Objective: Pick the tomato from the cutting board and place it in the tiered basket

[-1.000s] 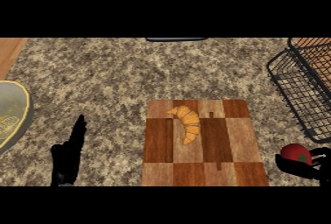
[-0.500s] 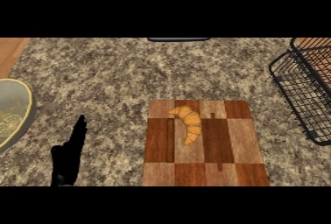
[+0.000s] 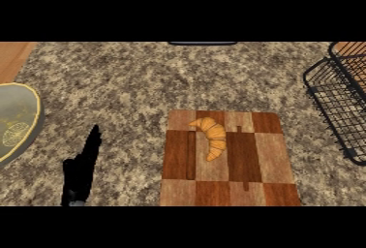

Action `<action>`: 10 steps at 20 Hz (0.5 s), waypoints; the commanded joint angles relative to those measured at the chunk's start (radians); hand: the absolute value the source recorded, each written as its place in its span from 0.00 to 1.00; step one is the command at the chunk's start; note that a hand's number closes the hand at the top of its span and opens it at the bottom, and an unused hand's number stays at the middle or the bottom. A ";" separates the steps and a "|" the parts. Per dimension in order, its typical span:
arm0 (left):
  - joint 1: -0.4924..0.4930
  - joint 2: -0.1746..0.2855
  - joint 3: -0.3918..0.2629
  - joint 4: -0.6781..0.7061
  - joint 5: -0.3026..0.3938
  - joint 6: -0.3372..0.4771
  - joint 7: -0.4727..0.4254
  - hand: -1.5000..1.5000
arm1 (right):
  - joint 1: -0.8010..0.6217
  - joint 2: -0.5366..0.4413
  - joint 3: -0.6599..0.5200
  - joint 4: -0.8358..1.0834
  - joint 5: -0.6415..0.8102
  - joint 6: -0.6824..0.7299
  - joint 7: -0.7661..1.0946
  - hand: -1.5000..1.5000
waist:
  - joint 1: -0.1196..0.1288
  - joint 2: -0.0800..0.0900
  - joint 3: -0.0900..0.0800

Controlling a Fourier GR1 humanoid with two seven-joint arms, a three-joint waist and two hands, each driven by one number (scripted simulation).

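Note:
A wooden cutting board (image 3: 250,164) of light and dark squares lies at the lower middle of the counter. On its upper left part lies a golden croissant (image 3: 211,137). No tomato shows anywhere in the head view. The black wire tiered basket (image 3: 343,104) stands at the right edge, partly cut off. My left hand (image 3: 82,167) rests at the lower left, fingers straight and pointing up, holding nothing. My right hand is out of the picture.
A pale round bowl-like dish (image 3: 16,121) with a yellow pattern sits at the left edge. A dark object (image 3: 202,43) pokes in at the counter's far edge. Speckled granite counter (image 3: 143,82) stretches between them.
One second ago my right hand showed at the lower right holding the red tomato; it has since left the view with the tomato. The view shifted left slightly. The left hand stayed put.

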 commanded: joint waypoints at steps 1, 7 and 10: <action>0.049 0.022 -0.011 -0.053 -0.001 -0.015 0.044 0.50 | -0.139 -0.084 -0.091 -0.044 -0.085 0.254 0.189 1.00 | 0.008 0.000 -0.001; -0.014 -0.009 0.001 0.028 -0.018 -0.003 0.017 0.50 | -0.322 -0.110 -0.149 0.178 -0.064 0.236 0.133 1.00 | 0.014 0.006 -0.001; -0.016 -0.017 -0.004 0.013 -0.022 0.002 0.036 0.50 | -0.388 -0.182 -0.250 0.353 -0.110 0.219 0.015 1.00 | 0.012 0.007 0.000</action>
